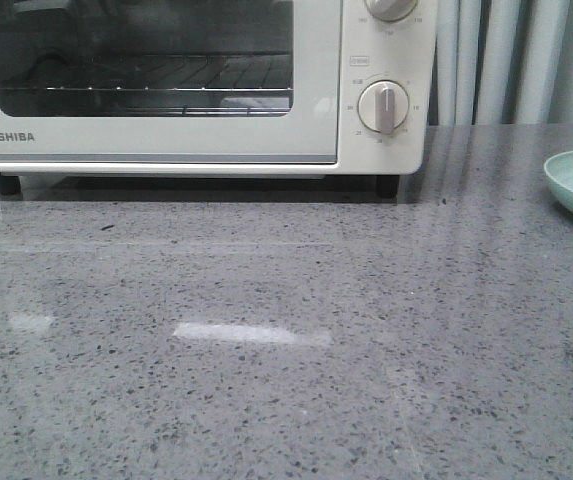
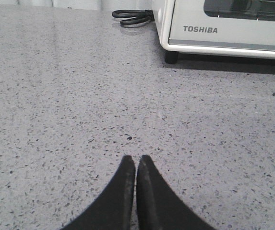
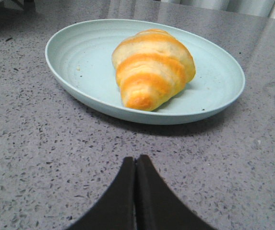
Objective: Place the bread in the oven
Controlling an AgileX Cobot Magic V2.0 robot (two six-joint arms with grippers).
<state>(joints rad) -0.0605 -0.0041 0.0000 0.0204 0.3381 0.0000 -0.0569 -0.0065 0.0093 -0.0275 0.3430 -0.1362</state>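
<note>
I see the oven (image 1: pixel 196 85) standing at the far edge of the grey table (image 1: pixel 286 350), toward its left, door shut, with a black cord (image 2: pixel 133 17) coiled beside it. The bread (image 3: pixel 151 67) lies on a pale green plate (image 3: pixel 79 57) at the table's right edge, well apart from the oven. My left gripper (image 2: pixel 136 165) and right gripper (image 3: pixel 136 165) are both closed and empty, fingertips pressed together over bare table.

Only fingertips of the robot show: the left gripper (image 2: pixel 136 160) has two matte black fingers (image 2: pixel 149 201) tapering to points (slightly dusty edges). The right gripper (image 3: pixel 136 160) looks identical, black and smoothly curved.
</note>
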